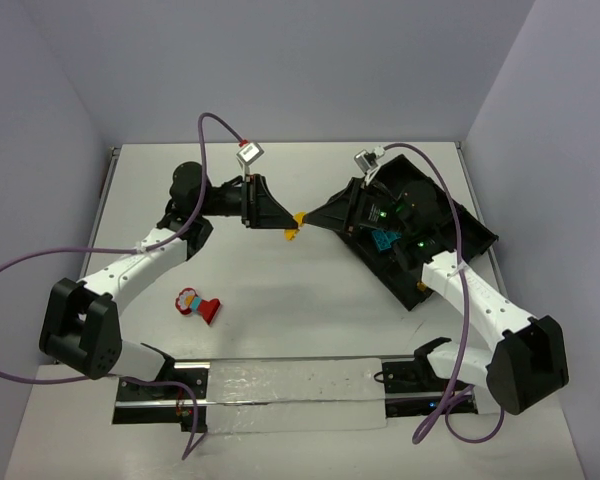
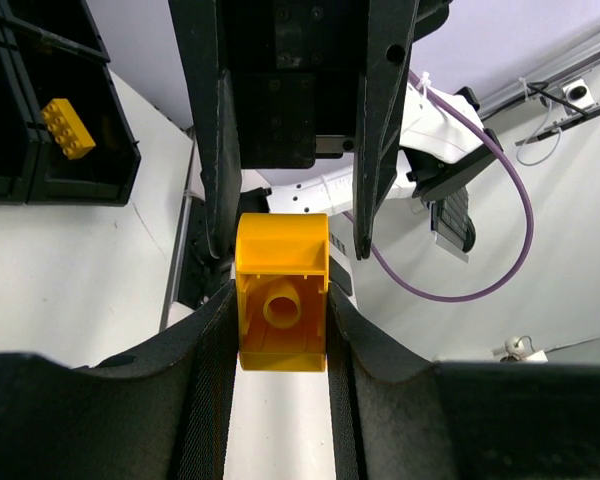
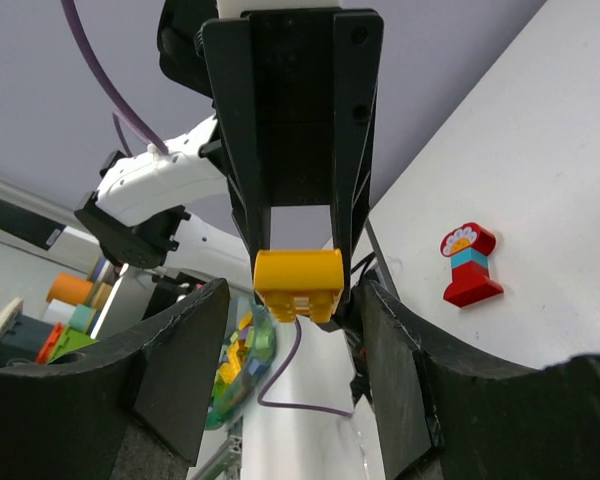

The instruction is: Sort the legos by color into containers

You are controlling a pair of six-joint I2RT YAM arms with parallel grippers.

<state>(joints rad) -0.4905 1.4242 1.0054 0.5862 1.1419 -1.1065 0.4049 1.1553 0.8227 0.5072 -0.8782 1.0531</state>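
A yellow lego (image 1: 295,224) hangs above the table's middle, between my two grippers, which face each other tip to tip. My left gripper (image 1: 284,228) is shut on it; in the left wrist view both fingers press the sides of the yellow lego (image 2: 282,292). My right gripper (image 1: 307,219) is open, its fingers straddling the yellow lego (image 3: 298,284) with gaps on both sides. The black divided tray (image 1: 472,236) lies at the right, with a cyan lego (image 1: 383,240) and a yellow lego (image 2: 68,128) in its compartments. A red, cyan and yellow clump (image 1: 198,305) lies on the table at the left.
A clear plastic sheet (image 1: 290,395) covers the near edge between the arm bases. Purple cables loop from both wrists. The clump also shows in the right wrist view (image 3: 470,265). A bowl of mixed bricks (image 3: 242,350) sits off the table.
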